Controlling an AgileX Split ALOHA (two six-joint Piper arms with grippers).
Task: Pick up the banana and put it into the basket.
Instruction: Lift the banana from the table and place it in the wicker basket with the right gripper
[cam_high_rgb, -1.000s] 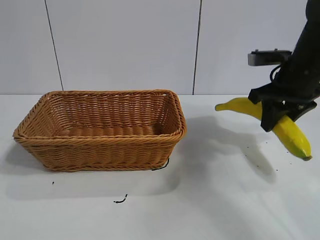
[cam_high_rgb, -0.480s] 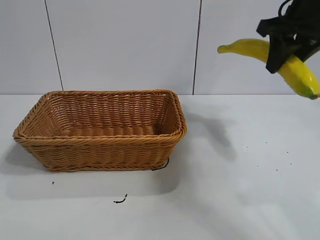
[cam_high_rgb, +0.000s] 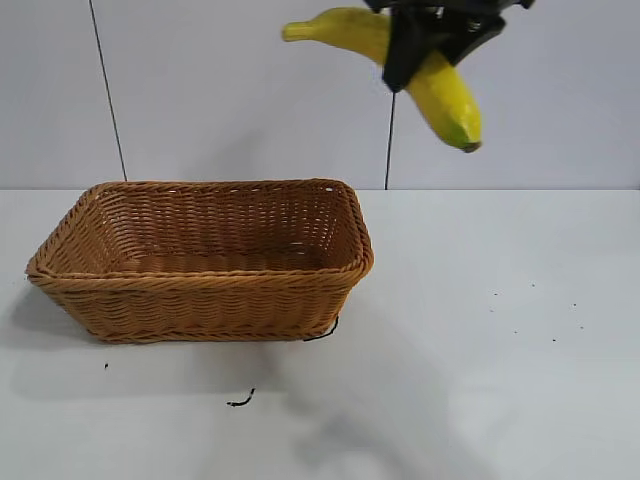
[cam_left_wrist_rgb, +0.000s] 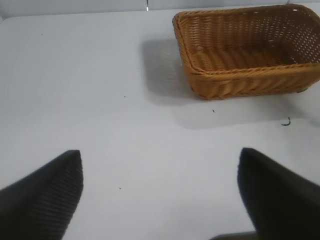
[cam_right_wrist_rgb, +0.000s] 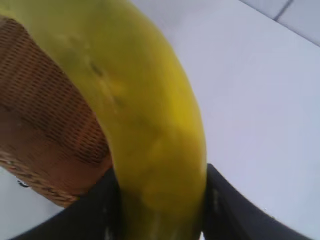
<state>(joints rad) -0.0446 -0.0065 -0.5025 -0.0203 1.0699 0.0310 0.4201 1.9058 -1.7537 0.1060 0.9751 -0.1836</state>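
The long curved yellow banana is being held aloft, clamped mid-length in the right gripper. The rectangular light-brown woven wicker basket is lying below and leftward, its long axis roughly matching the banana's. The left gripper is resting spread apart.

Rough, matt weave on the rectangular light-brown wicker basket; smooth, waxy skin on the long curved yellow banana; white worktop smooth, matt.

right gripper: matte black | left gripper: black, fine ribbed fingers
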